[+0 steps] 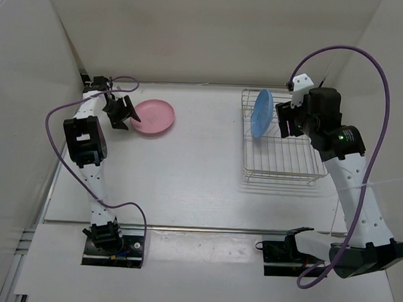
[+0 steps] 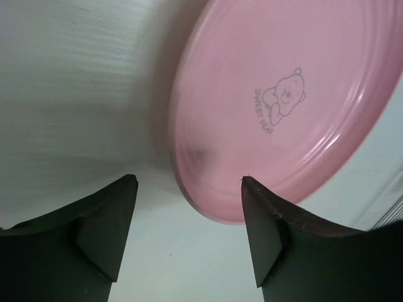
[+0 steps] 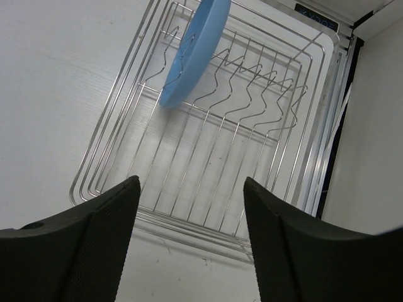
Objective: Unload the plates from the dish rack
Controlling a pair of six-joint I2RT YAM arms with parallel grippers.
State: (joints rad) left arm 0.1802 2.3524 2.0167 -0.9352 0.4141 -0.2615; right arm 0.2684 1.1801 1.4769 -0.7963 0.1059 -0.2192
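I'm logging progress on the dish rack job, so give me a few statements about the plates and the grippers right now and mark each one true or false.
1. The pink plate lies on the table, outside the dish rack. True.
2. The blue plate lies flat on the table too. False: it stands on edge in the rack, at its far left end.
3. The left gripper is shut on the pink plate. False: it is open, with the plate's rim just beyond its fingertips.
4. The right gripper is open over the rack and holds nothing. True.
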